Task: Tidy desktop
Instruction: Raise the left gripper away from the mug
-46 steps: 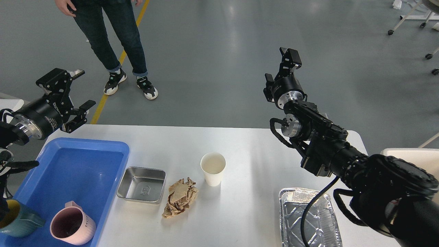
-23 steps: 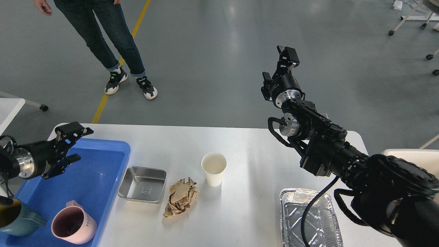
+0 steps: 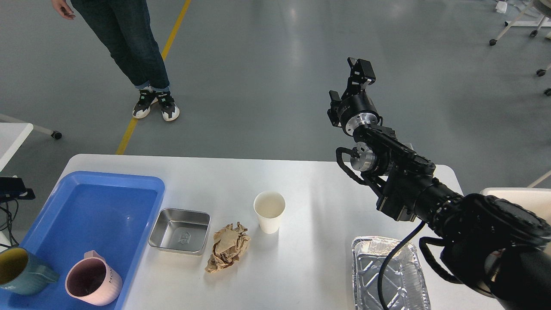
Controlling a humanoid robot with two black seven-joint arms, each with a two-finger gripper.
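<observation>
While two mugs [image 3: 92, 282] sit sorted in the blue tray [image 3: 129, 183] at 8 o'clock, the right claw [image 3: 356, 74], open and empty, hangs clear above the desk [image 3: 310, 267]; left claw mostly unseen.

A lab or workshop hall: grey sealed floor [image 3: 267, 64] with a yellow line [image 3: 150, 77], wheeled furniture legs [image 3: 512, 26].

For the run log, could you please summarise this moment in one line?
left hand: mostly out of view | right hand: raised, empty | desktop: paper cup, crumpled paper, steel tray
</observation>
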